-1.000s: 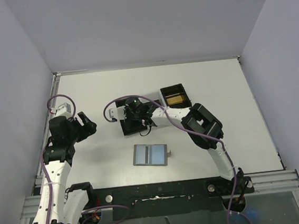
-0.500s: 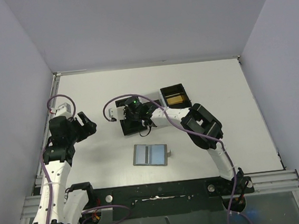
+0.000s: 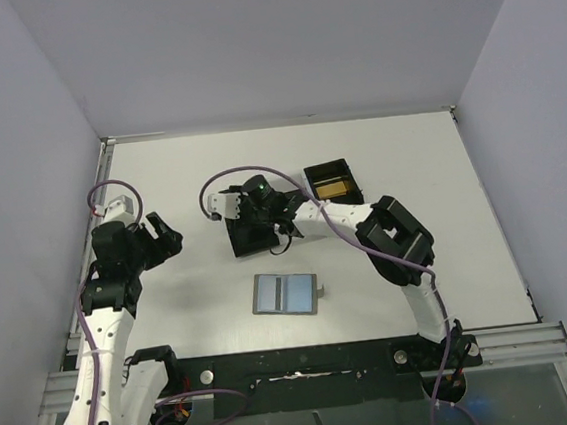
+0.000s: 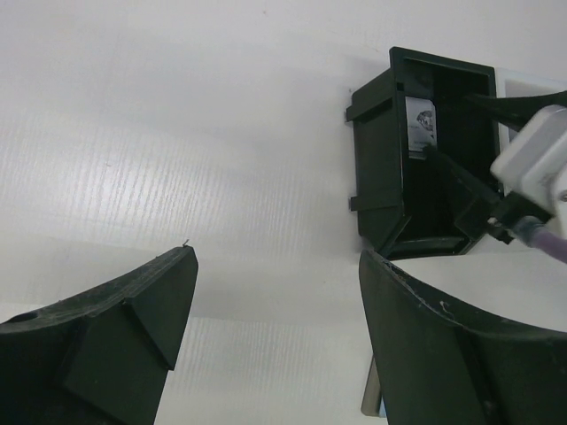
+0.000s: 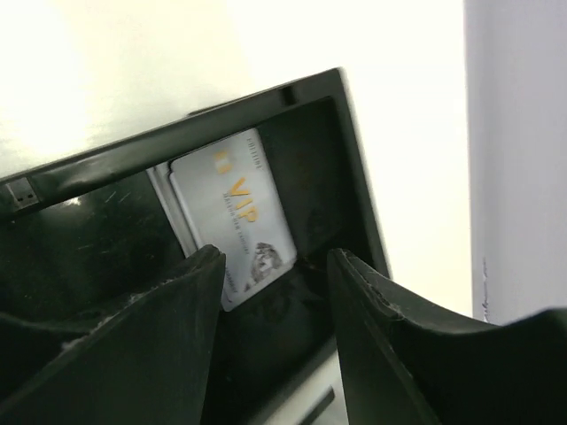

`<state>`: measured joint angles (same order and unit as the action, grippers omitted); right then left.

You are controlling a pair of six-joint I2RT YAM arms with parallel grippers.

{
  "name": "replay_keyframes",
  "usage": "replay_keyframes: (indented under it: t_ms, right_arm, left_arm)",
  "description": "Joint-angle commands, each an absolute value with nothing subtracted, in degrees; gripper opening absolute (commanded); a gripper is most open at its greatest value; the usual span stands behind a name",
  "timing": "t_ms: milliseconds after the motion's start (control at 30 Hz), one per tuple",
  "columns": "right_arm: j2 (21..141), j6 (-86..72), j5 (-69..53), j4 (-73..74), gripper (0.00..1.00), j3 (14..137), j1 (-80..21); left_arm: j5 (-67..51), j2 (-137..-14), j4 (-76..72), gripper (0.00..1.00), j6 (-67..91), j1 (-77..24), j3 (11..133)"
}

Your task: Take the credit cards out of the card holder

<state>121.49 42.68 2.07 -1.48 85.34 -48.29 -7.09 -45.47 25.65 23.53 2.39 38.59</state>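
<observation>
Right end effector [image 5: 276, 266] spread, pinching nothing, poised in the black tray [image 5: 221, 124] above a grey VIP card [image 5: 235, 212] that seems to lean on the compartment wall; a finger lifting out could snag its edge and flip it out. Left end effector [image 4: 276, 257] spread, empty, above the desk [image 4: 133, 133]. Card holder [image 3: 285, 294] lies open flat near the desk's front edge, unpinned, so it would likely skid under any one-sided pull.
</observation>
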Motion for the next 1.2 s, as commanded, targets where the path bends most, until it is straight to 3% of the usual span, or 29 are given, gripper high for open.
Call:
replay_keyframes:
  t_ms: [0,267,467,600,700,800,900,1167]
  right_arm:
    - [111.9,36.5,2.3,-8.8,0.52,83.8,-47.7]
    - [91.3,-1.8,11.5,-25.5,0.71,58.1,-46.1]
    - [78.1,-29.8,9.5,-14.7,0.76,48.1,-45.7]
    - [74.2,-39.2,5.0,-8.8,0.77,45.2,-45.8]
    - [70.4,-46.1,4.0,-13.7,0.77,38.1,-47.2]
    - [68.5,-50.9,3.0,-16.3,0.76,32.6,-48.4]
    - [68.4,-53.2,2.9,-17.5,0.76,30.0,-49.3]
    - [68.7,-56.3,1.0,-23.7,0.76,25.5,-49.7]
  left_arm:
    - [-7.9,-45.5,22.7,0.73,23.5,2.5,39.7]
    - [-10.1,-42.9,20.9,0.73,22.3,2.5,38.8]
    - [-11.8,-43.6,20.3,0.73,22.0,2.3,38.5]
    - [-17.2,-45.0,19.3,0.73,24.4,2.2,37.9]
    - [-20.1,-45.9,17.0,0.73,27.2,1.8,35.6]
    - [-24.8,-46.4,14.0,0.63,31.8,1.7,33.5]
    - [-33.0,-45.8,7.3,0.61,38.1,0.8,29.4]
    - [-25.4,-48.6,0.1,0.61,42.2,-15.1,24.6]
